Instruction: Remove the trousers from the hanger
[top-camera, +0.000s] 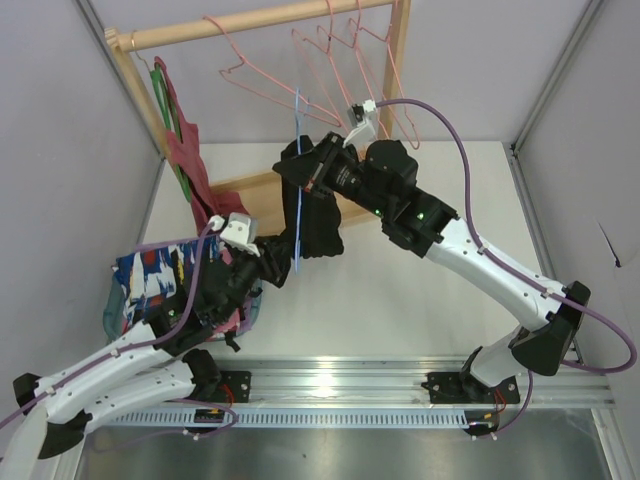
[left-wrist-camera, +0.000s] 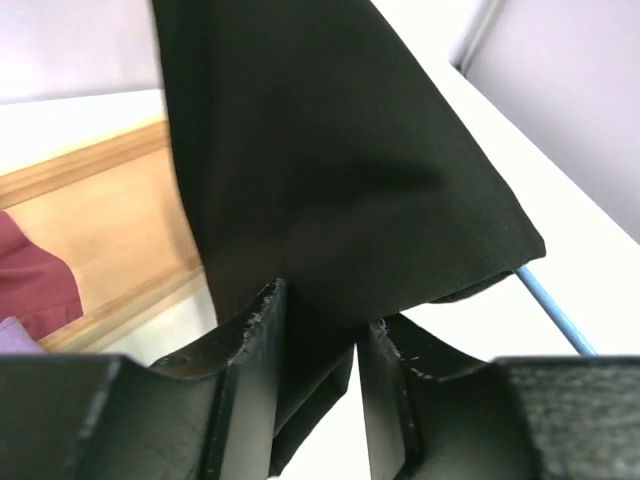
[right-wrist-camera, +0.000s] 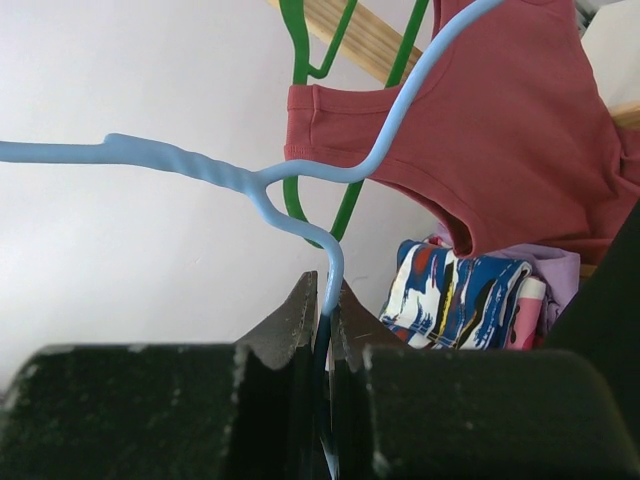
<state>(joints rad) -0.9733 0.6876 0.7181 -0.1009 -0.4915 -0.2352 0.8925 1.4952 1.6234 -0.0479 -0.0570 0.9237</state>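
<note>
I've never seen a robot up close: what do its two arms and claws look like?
The left arm and right arm have white lower links and black upper joints, each trailed by a purple cable. Small green lights glow on the right one. The left gripper and right gripper have two black, wedge-shaped fingers with scuffed edges.

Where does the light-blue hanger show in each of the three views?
Top external: the hanger is a thin upright blue line at centre, crossing the trousers.
Left wrist: a short blue wire at lower right, under the trousers' corner.
Right wrist: across the centre, pinched in the right hand.
Shared landmark: the dark red garment.
</note>
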